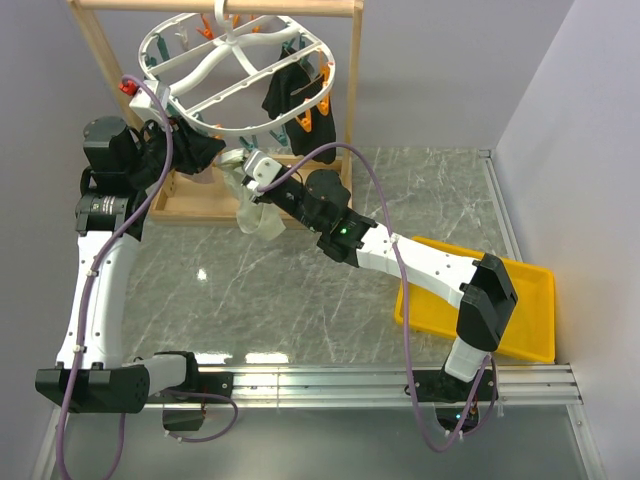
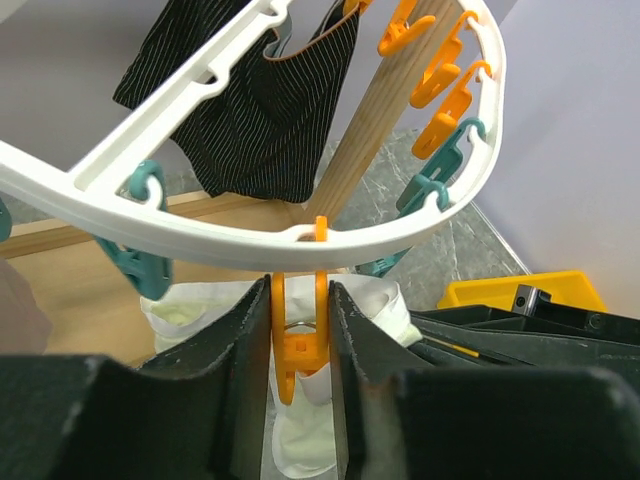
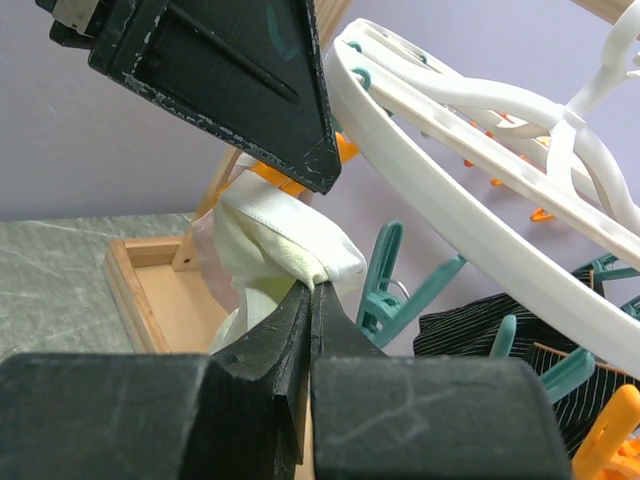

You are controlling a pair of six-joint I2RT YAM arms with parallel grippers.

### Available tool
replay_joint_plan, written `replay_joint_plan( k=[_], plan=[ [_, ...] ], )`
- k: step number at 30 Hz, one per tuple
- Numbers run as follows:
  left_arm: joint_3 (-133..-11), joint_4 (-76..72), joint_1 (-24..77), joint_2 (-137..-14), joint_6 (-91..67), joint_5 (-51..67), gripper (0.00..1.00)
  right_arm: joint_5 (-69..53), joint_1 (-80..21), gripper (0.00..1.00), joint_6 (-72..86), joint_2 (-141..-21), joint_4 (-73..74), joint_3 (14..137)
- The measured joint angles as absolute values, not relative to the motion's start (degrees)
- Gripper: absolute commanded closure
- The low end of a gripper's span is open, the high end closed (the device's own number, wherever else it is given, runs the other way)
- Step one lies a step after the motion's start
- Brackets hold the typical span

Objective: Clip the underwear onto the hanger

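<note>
The underwear (image 1: 256, 214) hangs below the hanger's (image 1: 160, 45) near rim, well away from the yellow bin (image 1: 530, 300), whose inside the right arm partly hides. The right gripper (image 3: 312, 296) is clenched on a fold of the underwear. The left gripper (image 2: 300, 302) grasps an orange clip (image 2: 298, 352) on that rim. A black striped garment (image 1: 290, 95) hangs at the hanger's right side.

hanger (image 2: 200, 235): gleaming as glossy plastic
orange clip (image 2: 297, 345): shining as smooth plastic
underwear (image 3: 270, 240): showing as soft matt cloth
</note>
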State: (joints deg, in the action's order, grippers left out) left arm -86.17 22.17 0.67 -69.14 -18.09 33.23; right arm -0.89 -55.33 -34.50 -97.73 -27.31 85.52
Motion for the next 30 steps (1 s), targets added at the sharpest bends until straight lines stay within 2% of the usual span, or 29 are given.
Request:
replay_joint_plan(
  k=[8,13,21,25,30],
  plan=[
    [-86.5,22.9,0.7,-69.1,-18.5,33.1,0.61,-0.9,-55.3,1.00,-34.5,-97.7,-27.2,85.7],
    [-86.5,24.4,0.7,-69.1,-19.2,33.2,0.43,-0.9,-55.3,1.00,-34.5,-97.7,-27.1,86.1],
    [-86.5,24.8,0.7,-69.0,-20.0,33.1,0.22,-1.5,-55.3,1.00,-33.9,-97.7,-26.5,86.2],
    [-86.5,24.7,0.7,-68.3,-20.7,33.2,0.15,-1.9,-55.3,1.00,-33.1,-97.7,-26.0,86.2],
    [-85.4,23.2,-0.1,-65.6,-22.3,34.4,0.13,-2.6,-55.3,1.00,-31.7,-97.7,-25.0,86.2]
  ],
)
